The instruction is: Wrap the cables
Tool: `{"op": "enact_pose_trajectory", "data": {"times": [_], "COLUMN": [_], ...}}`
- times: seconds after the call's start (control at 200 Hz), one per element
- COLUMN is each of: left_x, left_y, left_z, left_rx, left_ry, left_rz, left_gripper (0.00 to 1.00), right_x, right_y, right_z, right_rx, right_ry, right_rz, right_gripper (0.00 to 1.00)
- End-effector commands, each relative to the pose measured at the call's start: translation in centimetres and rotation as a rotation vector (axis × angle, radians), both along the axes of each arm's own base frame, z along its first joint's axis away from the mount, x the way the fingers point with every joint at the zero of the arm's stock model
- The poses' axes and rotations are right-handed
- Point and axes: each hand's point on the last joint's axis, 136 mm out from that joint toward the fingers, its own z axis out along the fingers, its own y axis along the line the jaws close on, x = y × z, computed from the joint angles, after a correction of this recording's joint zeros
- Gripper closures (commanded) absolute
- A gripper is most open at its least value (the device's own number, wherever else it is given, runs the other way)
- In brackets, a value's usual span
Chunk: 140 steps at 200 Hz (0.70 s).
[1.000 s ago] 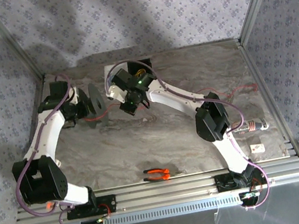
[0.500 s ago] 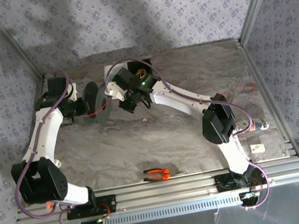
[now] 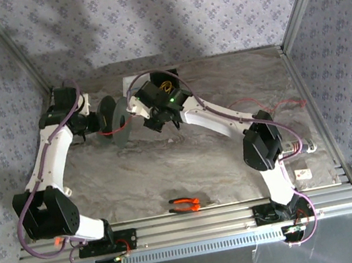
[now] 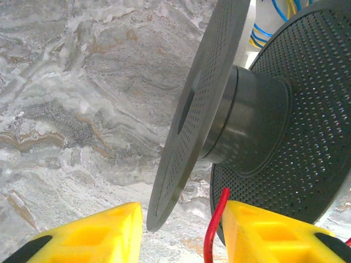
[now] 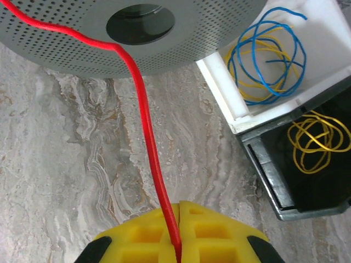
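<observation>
Here, the marble-patterned table [image 3: 202, 161] is carrying the whole scene. The left arm [image 3: 50, 160] is reaching from its near base along the left edge, and its wrist is turning inward toward the middle of the far side. The right arm [image 3: 217, 114] is bending at its elbow near the right edge and is stretching its forearm across to the same place.

Between the two wrists, a dark grey perforated spool [image 3: 114, 120] is standing on the edge of its flanges. Just beside it, at the far edge, a white tray [image 5: 329, 33] and a black tray [image 5: 269, 159] are sitting side by side.

The left gripper [image 4: 181, 230] is holding its yellow fingers apart. The rim of one flange is hanging in the gap, close to the left finger, and nothing is being clamped. The right gripper [image 5: 180, 211] is pressing its fingers together on the red cable [image 5: 148, 137].

From this seam, the cable is running up and across the face of the flange. In the left wrist view, it is rising beside the inner side of the right finger toward the hub. In the top view, a loose part is lying on the table near the right edge.

Blue and yellow wire loops [image 5: 263, 60] are lying in the white tray and yellow loops [image 5: 321, 137] in the black one. Orange-handled pliers [image 3: 184, 204] are lying near the front rail.
</observation>
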Motion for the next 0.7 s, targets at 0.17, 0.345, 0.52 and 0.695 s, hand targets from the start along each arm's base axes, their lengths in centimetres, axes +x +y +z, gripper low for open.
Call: {"op": "enact_pose_trajectory", "data": {"times": [0.17,0.345,0.52,0.695], "left_x": [0.1,0.4,0.8,1.1], "left_y": [-0.1,0.0,-0.1,0.0], "left_z": [1.9,2.8,3.5,4.4], "left_rx": [0.008,0.005,-0.002,-0.01], "left_ry": [-0.026,-0.049,-0.066,-0.098], "left_rz": [-0.012,-0.009,-0.008,0.009], "left_gripper": [0.67,0.73,0.84,1.0], "right_x": [-0.2,-0.3,-0.5,-0.8], "right_y": [-0.6,-0.5,-0.6,-0.7], "right_z": [2.2,2.2,2.0,1.6], "right_rx": [-0.004,-0.028,-0.045,-0.05], "right_ry": [-0.066,-0.092,-0.096,-0.084], "right_rz": [-0.004,0.005,0.009,0.018], "right_gripper": [1.0,1.0,1.0,1.0]}}
